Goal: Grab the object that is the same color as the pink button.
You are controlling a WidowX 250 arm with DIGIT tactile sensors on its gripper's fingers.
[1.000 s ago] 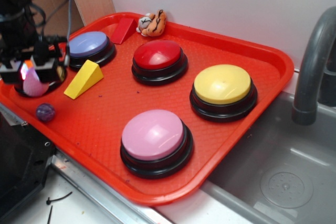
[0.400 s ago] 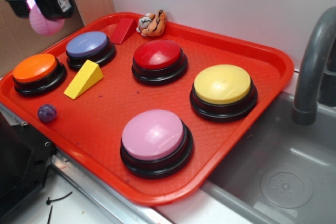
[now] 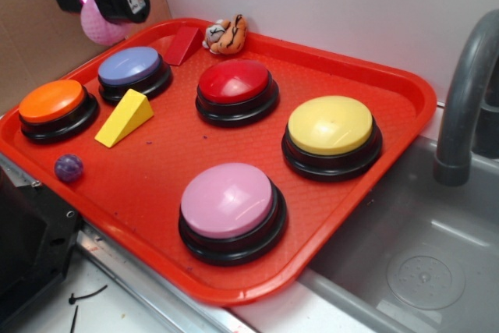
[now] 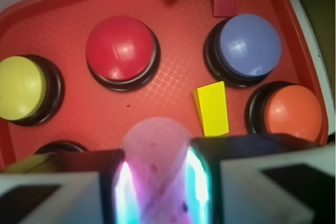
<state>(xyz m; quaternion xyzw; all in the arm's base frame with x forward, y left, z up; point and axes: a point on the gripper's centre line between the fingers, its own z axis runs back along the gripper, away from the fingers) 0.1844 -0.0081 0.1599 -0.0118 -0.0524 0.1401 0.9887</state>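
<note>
Pinched between the jaws of the gripper (image 3: 100,7) is the pink ball (image 3: 103,27), which is held in the air above the far left corner of the red tray (image 3: 374,193), clear of everything on it. In the wrist view the ball (image 4: 156,171) is seen pressed on both sides by the glowing finger pads (image 4: 125,187).

A grey sink basin (image 3: 421,263) is seen to the right of the tray, with a dark grey faucet (image 3: 464,91) rising at its far side. Brown cardboard (image 3: 31,44) is seen behind the gripper.

Five dome buttons are spread over the tray. The pink button (image 3: 228,202) is placed near the front edge, well apart from the ball. The yellow button (image 3: 330,126) is set to the right, the red button (image 3: 236,83) in the middle toward the far side, the blue-lilac button (image 3: 131,67) at the far left, just below the held ball, and the orange button (image 3: 51,101) at the left edge.

A yellow wedge (image 3: 125,117) is laid between the orange and blue-lilac buttons. A red wedge (image 3: 182,44) is leaned at the far rim, beside a small orange toy (image 3: 226,35). A purple marble (image 3: 69,168) is left near the front left edge.
</note>
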